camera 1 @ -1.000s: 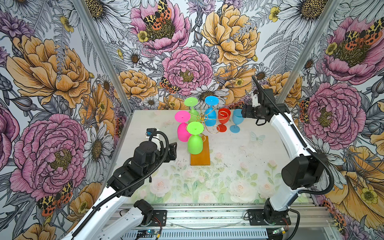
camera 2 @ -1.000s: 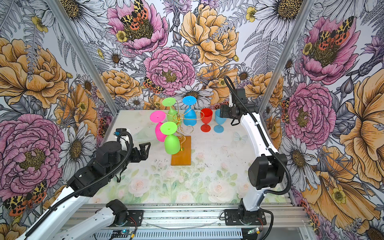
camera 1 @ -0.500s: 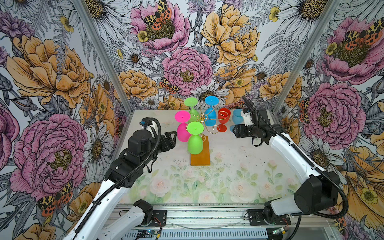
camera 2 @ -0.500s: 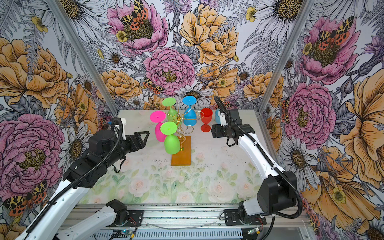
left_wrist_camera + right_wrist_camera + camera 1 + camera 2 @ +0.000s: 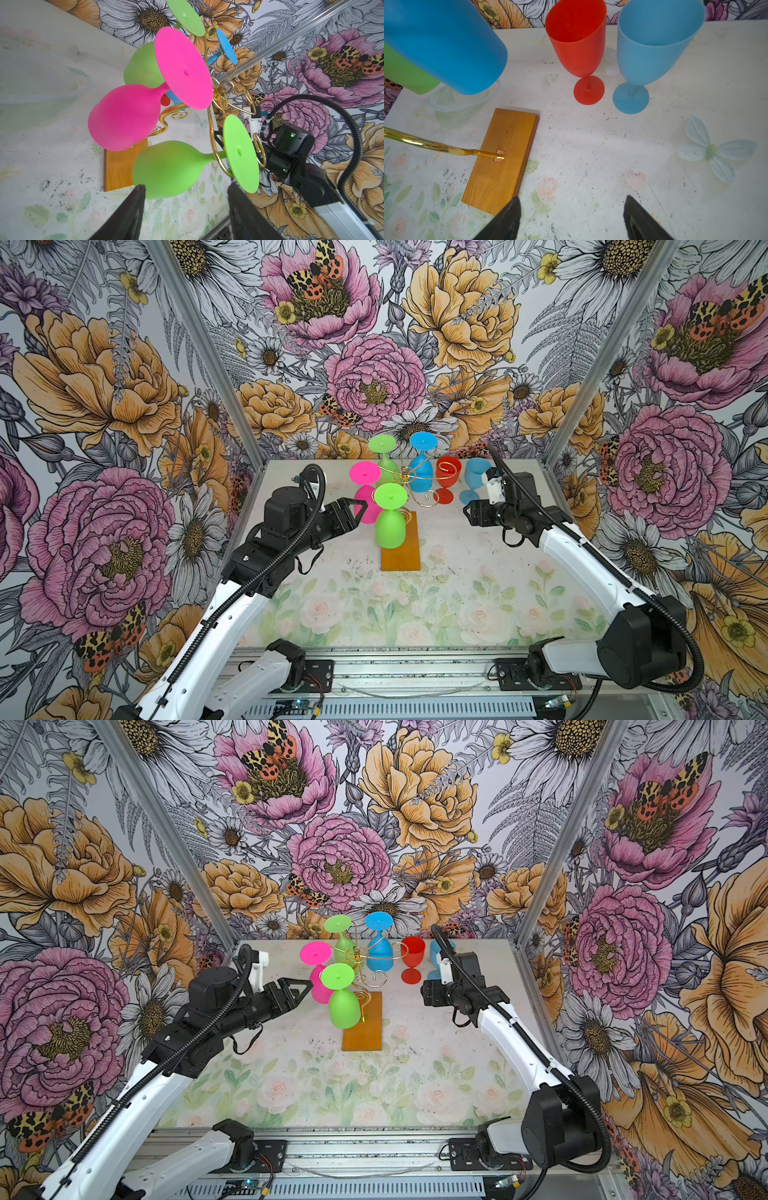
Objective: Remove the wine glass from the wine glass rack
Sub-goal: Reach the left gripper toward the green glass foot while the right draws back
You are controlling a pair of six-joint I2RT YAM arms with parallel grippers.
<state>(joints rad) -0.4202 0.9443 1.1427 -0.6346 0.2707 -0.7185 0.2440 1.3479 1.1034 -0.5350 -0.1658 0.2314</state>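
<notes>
Both arms have moved in the last second. The left gripper [image 5: 358, 509] has climbed toward the wine glass rack [image 5: 402, 556] and its jaws have drawn in a good deal. The right gripper [image 5: 470, 514] has swung down from beside the standing glasses to hang above bare table, right of the rack. Both pincers are spread with nothing between them.

Four glasses hang upside down by their feet from the gold arms: the pink glass [image 5: 365, 473], the near green glass [image 5: 390, 526], a far green glass [image 5: 383, 448] and a blue glass [image 5: 420, 481]. My left tips sit just beside the pink bowl in both top views, yet the left wrist camera looks straight along the near green glass. I cannot tell which of the two I am lined up on.

These look matte and moulded, so I judge them light, not slippery, and more forgiving than real glass. The thin wire rack may sway or tip if I tug. I would take hold low on the bowl, where it narrows to the stem, then slide the foot out along its curl.

The hung bowls face down, so they hold nothing. The red glass [image 5: 578, 41] and the light blue glass [image 5: 652, 45] stand upright on the table, and both look empty in the right wrist view.
</notes>
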